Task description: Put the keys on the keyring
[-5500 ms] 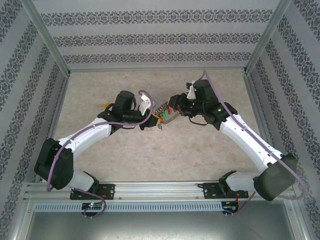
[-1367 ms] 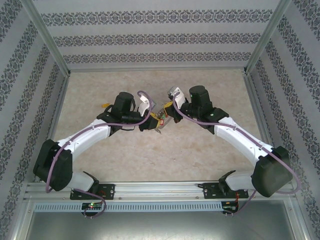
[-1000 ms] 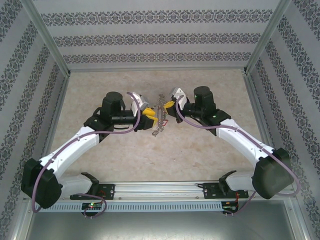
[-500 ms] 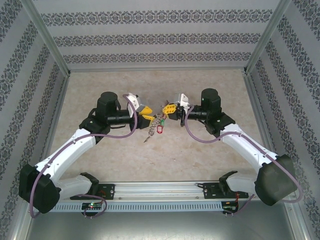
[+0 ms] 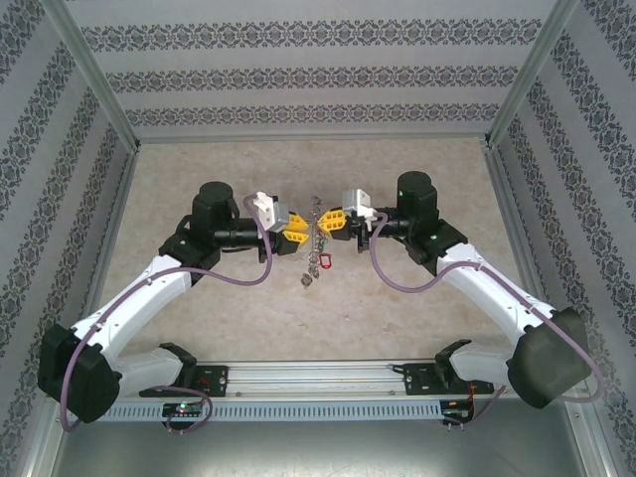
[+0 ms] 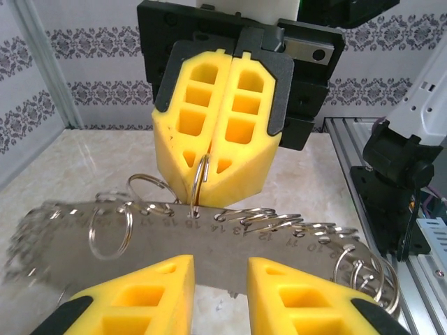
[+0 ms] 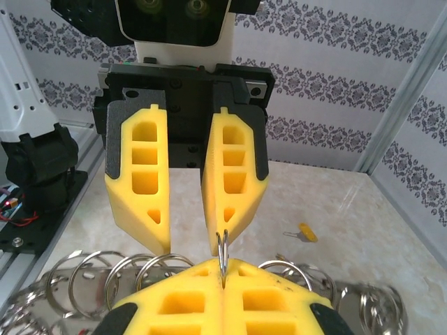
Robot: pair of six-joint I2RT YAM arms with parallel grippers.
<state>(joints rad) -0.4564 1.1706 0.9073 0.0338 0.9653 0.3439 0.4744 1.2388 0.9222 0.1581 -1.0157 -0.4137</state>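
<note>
There's the right gripper (image 7: 222, 271), clamped tight, its hollow-celled yellow fingers pinching the thin wire keyring (image 7: 222, 246) upright at their tips. Facing it, the left gripper (image 7: 188, 241), jaws apart, holding nothing. Between them a flat grey numbered metal strip (image 6: 140, 241) strung with shiny split rings (image 6: 91, 232), and a red-tagged key (image 5: 323, 261) dangling beneath. Beige marbled table (image 5: 397, 318), striped damask walls (image 5: 318, 75). One yellow-tagged key (image 7: 304, 233) lies well apart on the table

Robot test booth, aluminium frame (image 5: 318, 378), wallpapered panels (image 5: 318, 75), marble-look tabletop (image 5: 298, 318)
</note>
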